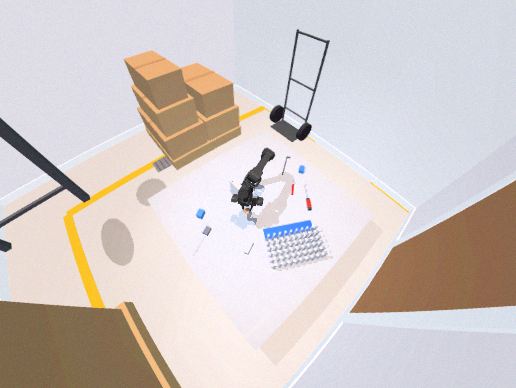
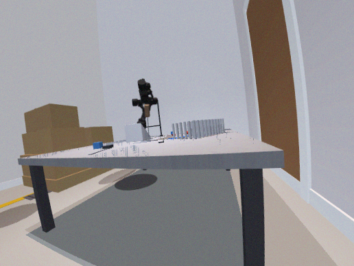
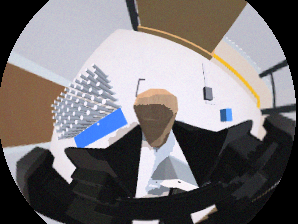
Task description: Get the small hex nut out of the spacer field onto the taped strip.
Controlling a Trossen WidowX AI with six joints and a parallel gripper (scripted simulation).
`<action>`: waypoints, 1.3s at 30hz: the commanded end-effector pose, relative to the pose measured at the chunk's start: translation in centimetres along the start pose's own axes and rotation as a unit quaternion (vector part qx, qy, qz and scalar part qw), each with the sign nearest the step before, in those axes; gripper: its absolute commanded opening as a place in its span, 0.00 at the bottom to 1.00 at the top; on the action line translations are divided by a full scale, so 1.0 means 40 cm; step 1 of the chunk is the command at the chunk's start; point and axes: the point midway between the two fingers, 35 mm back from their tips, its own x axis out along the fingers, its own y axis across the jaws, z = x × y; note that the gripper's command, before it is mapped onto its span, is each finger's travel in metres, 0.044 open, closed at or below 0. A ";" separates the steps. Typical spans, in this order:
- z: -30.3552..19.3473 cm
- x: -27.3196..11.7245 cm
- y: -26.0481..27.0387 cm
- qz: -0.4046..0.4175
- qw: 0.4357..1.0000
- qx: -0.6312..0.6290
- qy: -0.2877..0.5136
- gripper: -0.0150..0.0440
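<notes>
One claw (image 1: 246, 206) (image 2: 147, 103) (image 3: 156, 124) clenched around a tan handle (image 1: 246, 211) (image 2: 147, 111) (image 3: 156, 112), above the table (image 1: 225, 280) (image 2: 192, 159) (image 3: 117, 55).

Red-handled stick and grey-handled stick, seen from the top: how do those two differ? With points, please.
The red-handled stick (image 1: 309, 204) has a bright, elongated handle; the grey-handled stick (image 1: 207, 230) (image 2: 108, 146) (image 3: 208, 93) has a short, blocky, dull one. In the top view, the red one's thin shaft points up the picture from its handle, while the grey one's points down.

Both have a slim shaft and lie outside the standing spacers (image 1: 300, 247) (image 2: 206, 128) (image 3: 82, 102).
</notes>
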 end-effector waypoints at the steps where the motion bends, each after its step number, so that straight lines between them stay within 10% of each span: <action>1: 0.019 -0.004 -0.033 0.010 0.997 0.074 -0.004 0.25; 39: 0.051 0.047 -0.351 0.086 0.748 0.657 0.046 0.25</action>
